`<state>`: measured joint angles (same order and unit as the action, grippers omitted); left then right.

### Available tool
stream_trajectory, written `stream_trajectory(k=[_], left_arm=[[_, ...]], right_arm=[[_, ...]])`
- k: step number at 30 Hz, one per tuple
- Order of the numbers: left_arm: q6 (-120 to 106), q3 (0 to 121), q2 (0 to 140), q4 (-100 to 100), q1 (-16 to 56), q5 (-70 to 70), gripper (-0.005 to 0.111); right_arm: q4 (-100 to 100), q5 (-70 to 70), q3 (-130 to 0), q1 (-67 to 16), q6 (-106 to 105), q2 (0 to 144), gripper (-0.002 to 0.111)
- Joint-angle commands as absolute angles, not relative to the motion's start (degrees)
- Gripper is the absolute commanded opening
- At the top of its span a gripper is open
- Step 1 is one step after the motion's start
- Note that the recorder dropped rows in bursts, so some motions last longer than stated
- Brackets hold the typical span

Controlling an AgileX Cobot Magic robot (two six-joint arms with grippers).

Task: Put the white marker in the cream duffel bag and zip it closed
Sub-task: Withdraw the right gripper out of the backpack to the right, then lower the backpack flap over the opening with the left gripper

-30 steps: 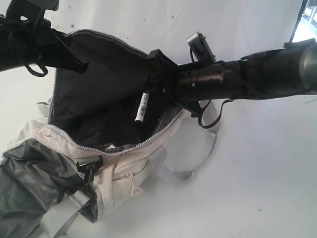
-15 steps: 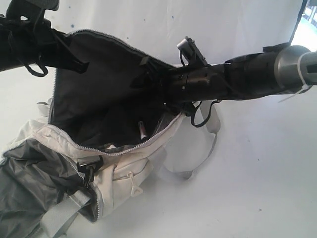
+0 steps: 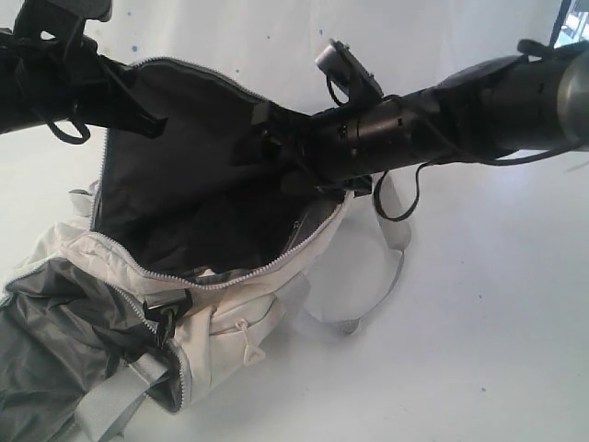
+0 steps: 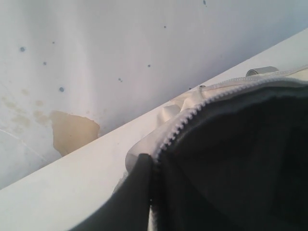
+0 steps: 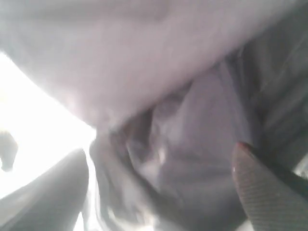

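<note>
**A:** Status on the bag job?

**B:** The cream duffel bag (image 3: 230, 318) is laid on the worktop (image 3: 479, 322) with the mouth gaping and the dark lining (image 3: 202, 175) exposed. The upper flap is held up by the left fingers (image 4: 137, 192), which are clamped tight on the zipper edge.

**A:** And the marker?

**B:** The white marker is not seen in any view. The right fingers (image 5: 262, 192) are spread wide just over the opening, and nothing is held between them. The marker is judged to be down inside, lost against the lining. That can't be confirmed, since the right wrist view is too blurred.

**A:** So step one is counted as done?

**B:** Probably, which puts the task at roughly half. Nothing is closed yet. The zipper (image 3: 230, 279) is fully parted, with teeth visible along the whole near edge.

**A:** What's left?

**B:** The right arm is to be cleared from the mouth, the flap lowered, and the slider found and pulled across. No slider is located in these views. The grey strap (image 3: 391, 244) beside the opening should be watched for snagging.
</note>
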<state>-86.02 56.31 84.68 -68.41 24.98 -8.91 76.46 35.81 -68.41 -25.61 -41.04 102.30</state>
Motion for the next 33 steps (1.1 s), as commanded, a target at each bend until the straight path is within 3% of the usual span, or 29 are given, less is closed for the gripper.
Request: stream_trajectory(k=[1,13,19,33], left_arm=[[-85.65,56.76,84.69,-69.09,24.71,-8.0,0.0],[-85.65,56.76,84.69,-69.09,24.71,-0.34,0.0],[-85.65,56.76,84.69,-69.09,24.71,1.54,0.0],[-85.87,56.76,84.69,-66.31,24.71,15.98,0.0]], right_arm=[[61.26,41.02,-68.63,-25.65,-35.96,98.81,0.072],[35.08,58.63,-68.63,-25.65,-27.63,94.4,0.019],[26.04,61.57,-68.52,-25.65,-23.85,93.82,0.001],[16.46,53.43,-56.87,-17.09,-17.53,93.82,0.0]])
